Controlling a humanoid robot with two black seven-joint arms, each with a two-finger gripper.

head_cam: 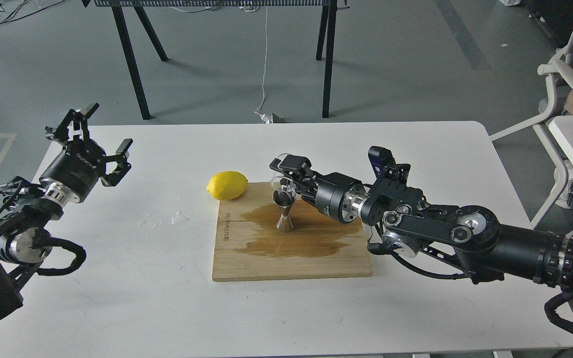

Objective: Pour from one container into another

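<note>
The steel jigger [284, 212] stands upright on the wooden board [291, 258], in the middle of a brown wet stain. Just above its upper cone hangs the tiny clear cup [281, 183], tilted toward the jigger's mouth. My right gripper [286, 174] reaches in from the right and is shut on the clear cup. My left gripper [98, 141] is open far off at the table's left edge, holding nothing.
A yellow lemon [227, 185] lies at the board's far left corner, close to the jigger. Small water drops [179, 217] sit on the white table [117, 298] left of the board. A white chair [560, 99] stands off the table's right end.
</note>
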